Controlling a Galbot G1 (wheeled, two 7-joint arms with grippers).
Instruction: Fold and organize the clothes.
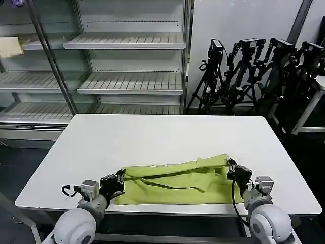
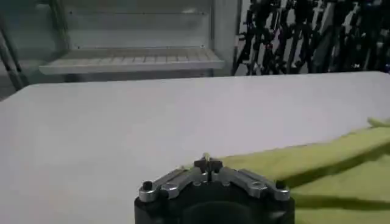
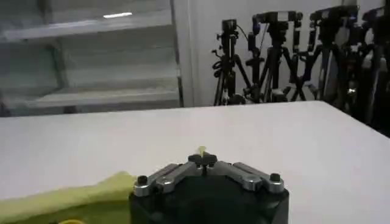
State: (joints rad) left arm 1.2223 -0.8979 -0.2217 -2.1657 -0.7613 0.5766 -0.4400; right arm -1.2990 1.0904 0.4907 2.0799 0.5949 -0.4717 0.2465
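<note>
T-shirt [image 1: 177, 182] lies bunched in a long band along the near edge of the table [image 1: 162, 134], already doubled over once by the look of it, with a raised ridge running its length and a loose hump toward the right end. It spans the whole gap between my two grippers.

Left gripper [image 1: 121, 178] sits at the shirt's left end, jaws pinched together on a corner of cloth; in the left wrist view a sliver of green pokes out above the closed tips [image 2: 207, 164], and the rest of the fabric trails off to one side of the jaws. Right gripper [image 1: 232, 168] is at the right end, jaws likewise closed, with a small tuft of green showing just past the tips in the right wrist view [image 3: 202, 159]. So I hold both ends, low over the table.

My reading: I am mid-fold, carrying one edge. To do it well I should lift both ends together and level, keep the band taut between the jaws so the middle does not sag or drag, and travel at matched speed. The grips look thin, only a pinch of cloth each, so a jerk could pull a corner free. The hump near the right jaws may need flattening before the next crease.

Beyond the table: shelving [image 1: 127, 61] and a cluster of tripods [image 1: 254, 71], well apart
</note>
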